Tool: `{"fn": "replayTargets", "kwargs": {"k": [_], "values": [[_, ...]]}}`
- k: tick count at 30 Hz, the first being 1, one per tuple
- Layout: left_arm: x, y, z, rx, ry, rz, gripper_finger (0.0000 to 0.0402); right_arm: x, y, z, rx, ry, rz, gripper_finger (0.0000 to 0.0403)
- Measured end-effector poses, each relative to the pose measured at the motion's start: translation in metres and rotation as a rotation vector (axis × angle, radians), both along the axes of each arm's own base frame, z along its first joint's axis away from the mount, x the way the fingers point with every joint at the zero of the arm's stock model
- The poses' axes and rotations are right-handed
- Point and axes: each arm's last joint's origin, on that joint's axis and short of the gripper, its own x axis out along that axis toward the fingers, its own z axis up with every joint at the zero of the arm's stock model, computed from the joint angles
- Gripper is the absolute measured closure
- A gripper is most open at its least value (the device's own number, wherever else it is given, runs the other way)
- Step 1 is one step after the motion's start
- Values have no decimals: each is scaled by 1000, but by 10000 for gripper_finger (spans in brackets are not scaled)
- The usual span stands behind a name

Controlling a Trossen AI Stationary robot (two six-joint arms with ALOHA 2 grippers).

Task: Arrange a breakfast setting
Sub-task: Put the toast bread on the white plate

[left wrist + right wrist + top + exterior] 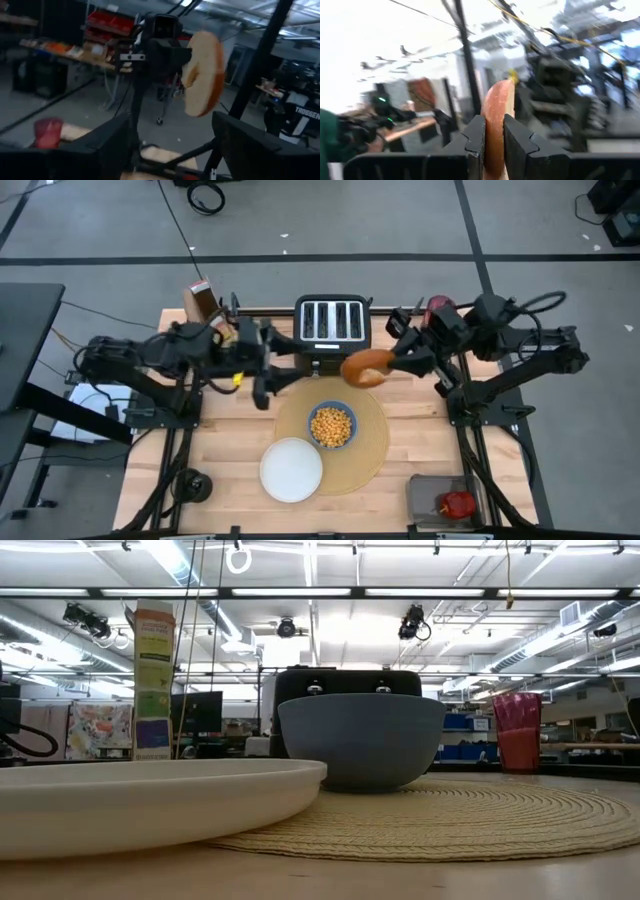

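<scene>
My right gripper [388, 364] is shut on a round tan slice of bread [364, 367], in the air just in front of the black toaster [332, 323]. My left gripper [265, 380] hangs open and holds nothing, left of the toaster and facing the slice [202, 72]. On the tan placemat [370, 455] stands the blue bowl [332, 426], filled with yellow cereal. The white plate [291, 470] lies with its right part on the mat's near left edge. The red cup [517, 732] stands at the far right. The red apple [458, 503] lies in a grey tray. My right gripper pinches the slice between its two fingers, one finger on each flat face [495, 112]. The fingers [474, 137] come about level from the table's right side. The slice is lifted clear of the table and the toaster, standing on edge beyond the fingertips.
A tall cereal box [200, 300] stands at the far left corner. The grey tray [425, 495] sits at the near right edge. A small black object [190, 485] lies at the near left. The wooden table [230, 440] shows bare left of the plate.
</scene>
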Motion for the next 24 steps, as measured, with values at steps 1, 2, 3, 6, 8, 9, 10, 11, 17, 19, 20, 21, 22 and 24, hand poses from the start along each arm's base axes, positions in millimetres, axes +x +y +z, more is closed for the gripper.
{"fn": "replayTargets", "kwargs": {"k": [1, 2, 3, 6, 8, 9, 10, 11, 17, 19, 20, 21, 22, 24], "values": [[5, -1, -1, 15, -13, -4, 115, 2, 2, 1, -6, -23, 9, 350], [11, -3, -4, 30, -8, -5, 112, 3, 4, 1, -10, -34, 15, 350], [18, -5, -7, 38, -9, -7, 110, 6, 6, 1, -11, -44, 21, 350], [34, -8, -17, 72, 3, -5, 109, 12, 10, -1, -18, -64, 32, 350], [42, -10, -21, 94, -2, -8, 109, 16, 13, -2, -22, -73, 37, 350], [45, -11, -22, 103, -7, -17, 109, 18, 14, -3, -24, -70, 41, 350], [48, -12, -24, 115, -16, -31, 109, 20, 15, -4, -24, -73, 43, 350], [51, -13, -25, 122, -23, -42, 109, 21, 15, -4, -23, -70, 45, 350], [55, -16, -26, 156, -49, -89, 109, 26, 17, -7, -20, -67, 40, 350], [55, -17, -26, 159, -54, -136, 109, 26, 16, -6, -19, -72, 29, 350], [55, -17, -26, 157, -50, -145, 109, 26, 16, -5, -17, -82, 25, 350], [55, -18, -26, 156, -47, -149, 110, 25, 16, -4, -15, -95, 24, 350], [55, -19, -27, 158, -42, -158, 111, 24, 16, -3, -14, -113, 24, 350], [54, -21, -28, 161, -33, -167, 114, 22, 16, 0, -11, -140, 18, 350]]}}
